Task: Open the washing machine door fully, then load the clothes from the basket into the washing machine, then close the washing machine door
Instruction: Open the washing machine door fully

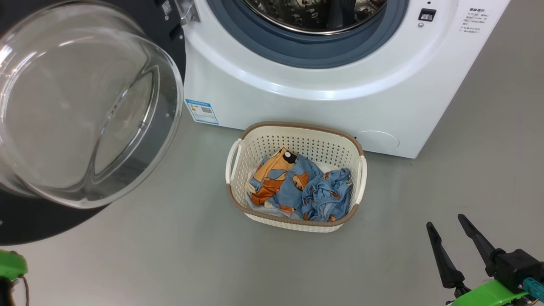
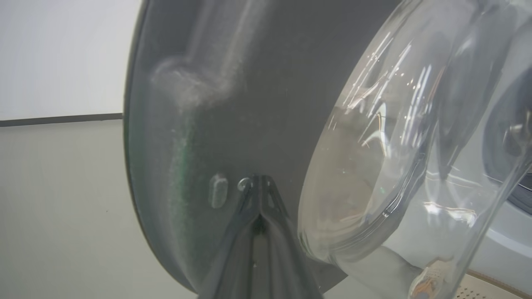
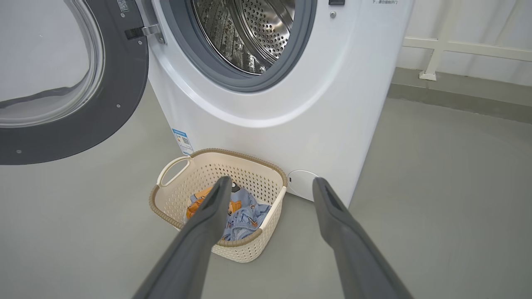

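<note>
black-rimmed round glass door (image 1: 85, 106) stands wide open left of the white washing machine (image 1: 297, 106), printed blue clothes (image 1: 297, 187) not yet loaded, in the cream perforated basket (image 1: 297, 126) before it; left gripper (image 2: 258, 180) shut empty, right gripper (image 1: 445, 222) spread empty.

Soft, even light brightens the grey floor (image 1: 127, 263), with only a faint shadow under the basket (image 1: 297, 144). In the left wrist view, white streaks of glare cross the washing machine door (image 2: 374, 137) glass, and the left pincer (image 2: 259, 187) at bottom centre is blurred and out of focus.
</note>
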